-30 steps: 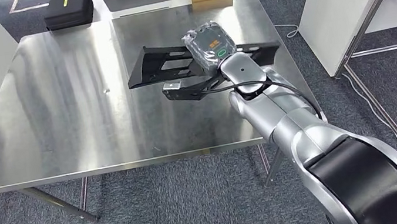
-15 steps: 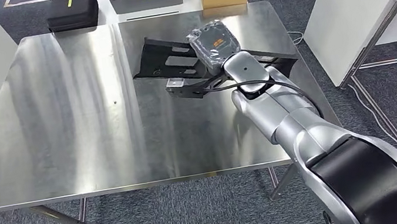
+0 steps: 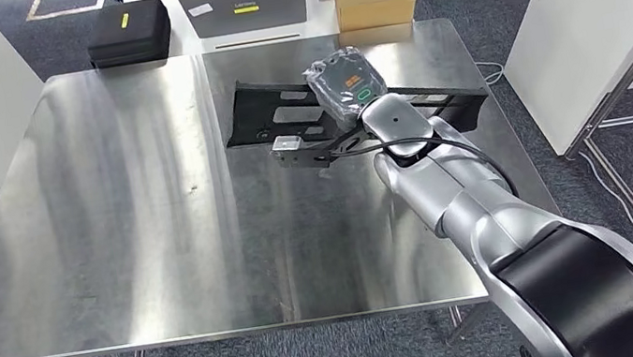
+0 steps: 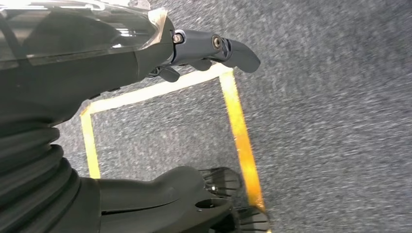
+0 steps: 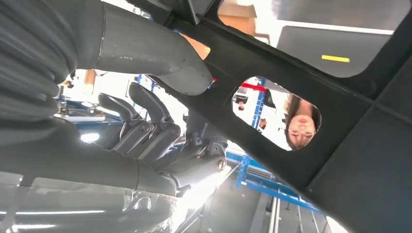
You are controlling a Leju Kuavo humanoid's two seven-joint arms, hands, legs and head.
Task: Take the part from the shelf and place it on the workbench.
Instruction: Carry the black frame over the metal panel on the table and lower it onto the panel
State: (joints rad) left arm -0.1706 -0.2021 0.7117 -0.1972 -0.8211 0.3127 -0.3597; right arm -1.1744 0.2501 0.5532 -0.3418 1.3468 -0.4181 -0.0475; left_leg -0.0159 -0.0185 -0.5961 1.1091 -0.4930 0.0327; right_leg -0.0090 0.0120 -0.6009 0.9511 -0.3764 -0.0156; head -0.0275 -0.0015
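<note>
Part (image 3: 302, 109), black and flat, gripped by fingers (image 5: 145, 126) of right hand (image 3: 346, 84) above bench (image 3: 110, 219); to be lowered level, then released; left hand (image 4: 204, 48) holding nothing.

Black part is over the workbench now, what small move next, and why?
Probably lower it straight down. The right hand holds the black part over the far right of the steel workbench, and whether it already touches the surface I cannot tell. Release only once it lies flat.
</note>
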